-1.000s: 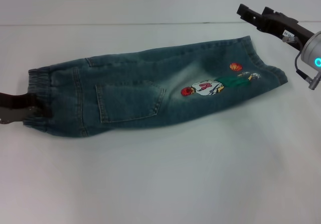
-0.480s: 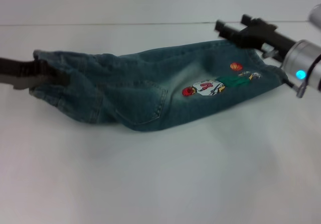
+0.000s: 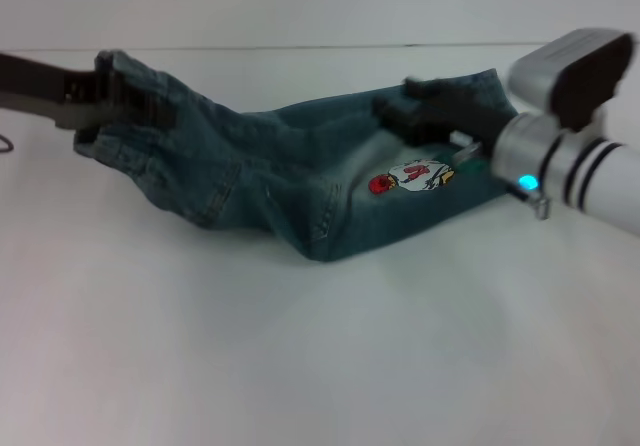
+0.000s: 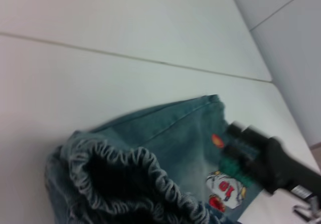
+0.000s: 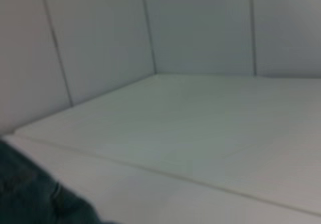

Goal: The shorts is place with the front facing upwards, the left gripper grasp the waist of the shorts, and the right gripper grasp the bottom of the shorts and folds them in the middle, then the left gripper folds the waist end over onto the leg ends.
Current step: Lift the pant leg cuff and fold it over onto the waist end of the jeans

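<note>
1. Nearest me, the white table. On it lie the child-size blue-green denim shorts, already folded lengthwise, cartoon print up.
2. On the right, my grey-wristed right tool sits low over the leg ends; it is wide open, not gripping anything yet.
3. Far left, my black left tool is clamped on the ruched elastic waist, lifted off the table. Carrying it rightward onto the cuffs remains, I judge.

White counter fills the frame; shorts lie across its upper middle, left end raised off it.
</note>
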`<state>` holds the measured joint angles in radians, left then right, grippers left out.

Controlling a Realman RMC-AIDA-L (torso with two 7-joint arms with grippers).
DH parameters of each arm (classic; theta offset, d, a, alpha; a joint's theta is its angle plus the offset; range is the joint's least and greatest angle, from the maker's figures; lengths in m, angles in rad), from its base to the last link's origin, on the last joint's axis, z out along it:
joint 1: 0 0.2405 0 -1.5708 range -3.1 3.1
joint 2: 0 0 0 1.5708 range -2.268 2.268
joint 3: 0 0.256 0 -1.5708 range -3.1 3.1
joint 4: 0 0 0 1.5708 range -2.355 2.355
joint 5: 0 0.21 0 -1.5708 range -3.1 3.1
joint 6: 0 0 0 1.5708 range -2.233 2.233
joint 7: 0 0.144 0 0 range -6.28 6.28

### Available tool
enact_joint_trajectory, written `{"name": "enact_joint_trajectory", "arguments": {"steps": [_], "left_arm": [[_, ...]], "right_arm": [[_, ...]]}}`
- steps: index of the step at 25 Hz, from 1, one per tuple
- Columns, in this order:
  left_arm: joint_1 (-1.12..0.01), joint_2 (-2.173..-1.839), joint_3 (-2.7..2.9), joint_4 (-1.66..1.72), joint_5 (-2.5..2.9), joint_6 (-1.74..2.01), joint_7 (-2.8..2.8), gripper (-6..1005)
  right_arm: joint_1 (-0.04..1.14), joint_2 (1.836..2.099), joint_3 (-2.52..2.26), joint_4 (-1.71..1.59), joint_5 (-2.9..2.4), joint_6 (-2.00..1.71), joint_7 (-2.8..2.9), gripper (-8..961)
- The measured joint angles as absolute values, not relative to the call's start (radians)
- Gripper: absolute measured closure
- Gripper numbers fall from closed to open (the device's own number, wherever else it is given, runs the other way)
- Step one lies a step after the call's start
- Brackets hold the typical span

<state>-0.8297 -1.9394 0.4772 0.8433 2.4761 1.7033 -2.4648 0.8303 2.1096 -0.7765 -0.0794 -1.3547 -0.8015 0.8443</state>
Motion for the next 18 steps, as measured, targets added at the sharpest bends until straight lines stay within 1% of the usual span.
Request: {"name": "enact_joint_trajectory", "arguments": {"steps": [1, 2, 7, 9, 12, 18], "left_arm": [[-0.838, -1.934, 0.477, 0.848, 2.466, 1.718, -2.468, 880], [-0.838, -1.934, 0.477, 0.848, 2.466, 1.718, -2.468, 880], [-0.855, -1.913, 0.477, 0.848, 2.429, 1.748, -2.475, 880], [-0.858, -1.908, 0.477, 0.848, 2.416, 1.755, -2.477, 880], [-0.862, -1.904, 0.477, 0.848, 2.382, 1.772, -2.477, 880], [-0.862, -1.903, 0.474, 0.849, 2.300, 1.813, -2.481, 879]], "right_arm": [[0.844, 2.110, -0.776, -0.059, -1.355, -0.796, 0.822, 193], [0.860, 2.112, -0.776, -0.032, -1.357, -0.792, 0.794, 232], [0.917, 2.121, -0.777, 0.061, -1.359, -0.795, 0.708, 428], [0.937, 2.121, -0.777, 0.094, -1.367, -0.797, 0.687, 527], [0.957, 2.121, -0.762, 0.128, -1.408, -0.794, 0.672, 676], [0.983, 2.121, -0.664, 0.186, -1.524, -0.797, 0.653, 875]]}}
